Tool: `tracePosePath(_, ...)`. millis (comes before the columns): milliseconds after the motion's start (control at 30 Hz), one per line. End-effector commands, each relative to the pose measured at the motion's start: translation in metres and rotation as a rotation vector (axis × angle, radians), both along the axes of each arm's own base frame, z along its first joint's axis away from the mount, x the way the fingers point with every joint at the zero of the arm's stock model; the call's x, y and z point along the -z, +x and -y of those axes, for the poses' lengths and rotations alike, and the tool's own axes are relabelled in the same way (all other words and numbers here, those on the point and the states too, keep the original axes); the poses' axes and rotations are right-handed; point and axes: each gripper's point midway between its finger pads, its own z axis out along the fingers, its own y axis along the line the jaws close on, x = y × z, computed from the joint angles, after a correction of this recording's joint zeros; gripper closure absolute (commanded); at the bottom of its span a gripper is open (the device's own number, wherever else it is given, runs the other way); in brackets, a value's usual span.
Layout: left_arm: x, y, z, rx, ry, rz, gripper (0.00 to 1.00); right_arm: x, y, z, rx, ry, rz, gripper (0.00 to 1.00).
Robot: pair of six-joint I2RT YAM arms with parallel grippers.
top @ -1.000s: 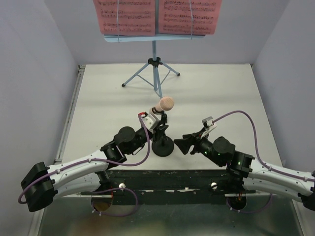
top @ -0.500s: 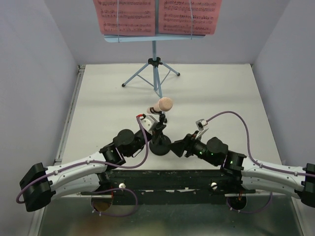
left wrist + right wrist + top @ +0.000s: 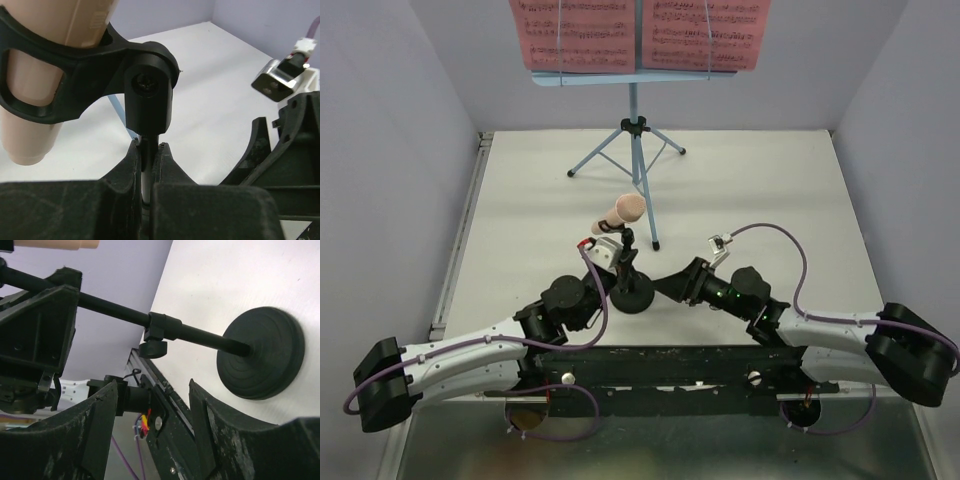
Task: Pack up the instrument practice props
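Left gripper (image 3: 147, 160) clenches the black mic stand (image 3: 148, 95) by its thin pole, toy microphone (image 3: 30, 115) above; right gripper (image 3: 152, 395) has its jaws wide apart, holding nothing.

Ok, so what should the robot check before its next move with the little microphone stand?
1. Left gripper shut on the pole of the short black round-based mic stand: ok.
2. Beige-pink toy microphone sitting in the stand's black clip: ok.
3. Right gripper gripping the stand too: not ok; it is open and holds nothing.
4. Round base flat on the white table: cannot tell.
5. Light-blue tripod music stand upright, apart from both arms, two pink sheet-music pages on it: ok.
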Motion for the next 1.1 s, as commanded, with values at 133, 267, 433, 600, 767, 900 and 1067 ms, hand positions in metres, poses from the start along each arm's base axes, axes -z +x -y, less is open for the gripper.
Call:
tracePosePath(133, -0.014, -0.012, 0.000, 0.062, -0.081, 0.057, 1.00, -0.019, -0.007, -0.034, -0.205, 0.147, -0.031, 0.41)
tracePosePath(267, -0.011, -0.015, -0.002, 0.071, -0.078, 0.063, 1.00, -0.016, -0.006, -0.040, -0.225, 0.159, -0.047, 0.40)
tracePosePath(433, -0.010, -0.015, -0.006, 0.060, -0.092, 0.067, 1.00, -0.015, -0.001, -0.050, -0.239, 0.123, -0.060, 0.32)
tracePosePath(600, -0.013, -0.011, -0.009, 0.030, -0.117, 0.072, 1.00, -0.005, 0.005, -0.051, -0.208, 0.115, -0.116, 0.40)
tracePosePath(767, -0.014, -0.009, -0.011, 0.010, -0.134, 0.069, 1.00, 0.005, 0.001, -0.052, -0.219, 0.137, -0.176, 0.41)
tracePosePath(900, -0.014, -0.009, -0.013, 0.009, -0.142, 0.068, 1.00, 0.008, 0.002, -0.052, -0.211, 0.173, -0.203, 0.41)
tracePosePath(1067, -0.012, -0.011, -0.013, 0.012, -0.143, 0.061, 1.00, 0.000, 0.008, -0.055, -0.203, 0.229, -0.195, 0.51)
